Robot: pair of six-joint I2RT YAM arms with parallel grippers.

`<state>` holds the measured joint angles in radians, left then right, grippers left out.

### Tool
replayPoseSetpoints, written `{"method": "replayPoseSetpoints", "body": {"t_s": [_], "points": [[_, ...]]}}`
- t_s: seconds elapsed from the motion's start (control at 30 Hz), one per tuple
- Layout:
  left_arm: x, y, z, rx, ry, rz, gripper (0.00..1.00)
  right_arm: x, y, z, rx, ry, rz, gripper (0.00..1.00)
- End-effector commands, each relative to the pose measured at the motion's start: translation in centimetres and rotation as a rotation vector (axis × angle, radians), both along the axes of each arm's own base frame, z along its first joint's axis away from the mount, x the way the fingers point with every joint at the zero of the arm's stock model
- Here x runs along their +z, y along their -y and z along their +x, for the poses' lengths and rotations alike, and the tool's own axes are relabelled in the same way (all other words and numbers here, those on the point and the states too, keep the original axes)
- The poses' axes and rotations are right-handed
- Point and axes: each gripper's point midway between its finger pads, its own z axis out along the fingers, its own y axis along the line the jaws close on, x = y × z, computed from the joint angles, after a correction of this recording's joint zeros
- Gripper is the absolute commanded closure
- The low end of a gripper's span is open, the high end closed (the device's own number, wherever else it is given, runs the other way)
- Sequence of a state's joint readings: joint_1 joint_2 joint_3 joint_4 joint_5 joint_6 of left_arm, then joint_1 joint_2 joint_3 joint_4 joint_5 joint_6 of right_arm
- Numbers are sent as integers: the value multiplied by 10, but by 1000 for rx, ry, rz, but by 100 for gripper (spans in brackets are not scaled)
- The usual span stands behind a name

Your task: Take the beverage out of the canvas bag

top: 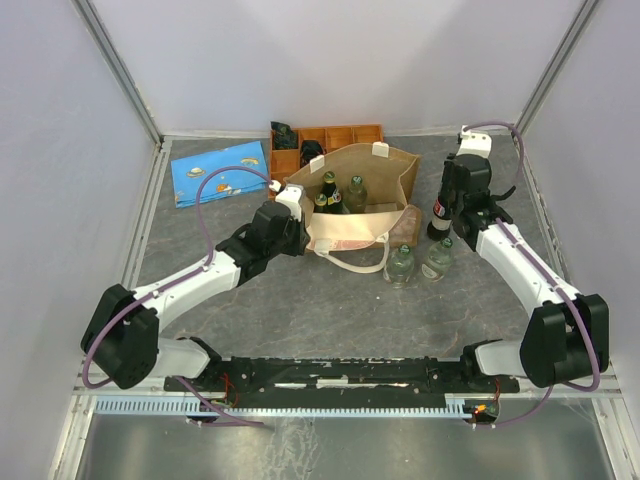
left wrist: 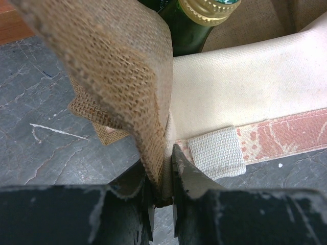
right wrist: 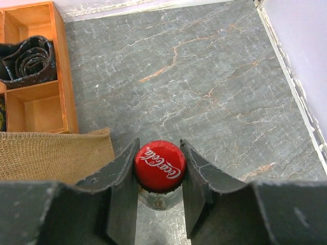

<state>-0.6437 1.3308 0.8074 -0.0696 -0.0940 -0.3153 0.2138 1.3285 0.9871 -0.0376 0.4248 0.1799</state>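
while the left gripper [left wrist: 163, 204] pinches the rim of the canvas bag [top: 385, 165], the right gripper [right wrist: 159, 153] clasps the upright cola bottle [top: 438, 212] by its neck, just right of the bag.

Coarse-woven canvas bag [left wrist: 127, 76], glossy red cap [right wrist: 159, 166]

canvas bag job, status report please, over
Left gripper shut on canvas bag rim. Right gripper shut on cola bottle cap, bottle right of bag. Green bottles inside bag. Clear bottles stand near its front, not blocking.
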Motion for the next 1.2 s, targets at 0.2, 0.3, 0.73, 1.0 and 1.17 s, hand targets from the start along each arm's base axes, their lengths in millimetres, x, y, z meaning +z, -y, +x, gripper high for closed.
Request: {"method": "replayPoseSetpoints", "body": {"t_s": [0.2,0.3,0.73,1.0,1.17], "points": [[-9,-2,0,-39,-17,70,97,52,1,14,-37,203,70,75],[-10,-2,-1,-41,-21,72,97,51,1,12,-41,195,75,39],[-9,-3,-2,-36,-20,63,97,111,-14,-2,5,263,70,10],[-7,-4,-3,-23,-22,51,97,202,-94,-25,259,331,52,11],[-8,-4,-5,-18,-26,46,97,204,-155,-33,473,291,80,17]]}}
